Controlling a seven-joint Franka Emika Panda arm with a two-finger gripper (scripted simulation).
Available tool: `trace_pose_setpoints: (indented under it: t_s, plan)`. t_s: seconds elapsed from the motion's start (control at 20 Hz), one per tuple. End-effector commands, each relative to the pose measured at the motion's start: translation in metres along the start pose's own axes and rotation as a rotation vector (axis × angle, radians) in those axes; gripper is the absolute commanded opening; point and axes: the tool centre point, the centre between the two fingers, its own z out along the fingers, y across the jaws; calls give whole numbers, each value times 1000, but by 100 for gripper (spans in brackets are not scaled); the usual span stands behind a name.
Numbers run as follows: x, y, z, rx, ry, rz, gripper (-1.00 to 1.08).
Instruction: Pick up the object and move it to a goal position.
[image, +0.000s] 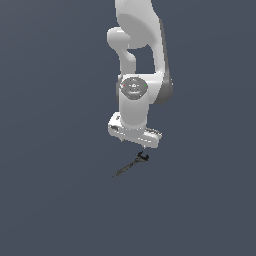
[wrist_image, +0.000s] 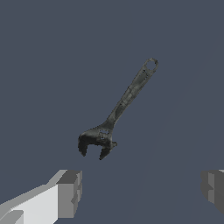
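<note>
In the exterior view my gripper (image: 141, 148) hangs just above the forked head of the wrench (image: 131, 166), which lies on the flat grey surface (image: 50, 200), while the wrist view shows my fingers (wrist_image: 70, 192) spread wide with the wrench (wrist_image: 120, 107) off-centre beyond them, so closing from here could, I judge, clip only the head or miss.

Bare simulator scene (flat grey backdrop (image: 50, 125) everywhere).

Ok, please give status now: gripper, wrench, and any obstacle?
Gripper open, empty, just above the wrench's head. Wrench lying flat, not gripped. No obstacle seen near it.
</note>
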Motion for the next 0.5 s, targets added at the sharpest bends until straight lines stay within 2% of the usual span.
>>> trace_pose_setpoints:
  t_s: [0.0,0.45]
  plan:
    - [5,0,7,1,3,73,100]
    - [21,-1,31,4,16,329,100]
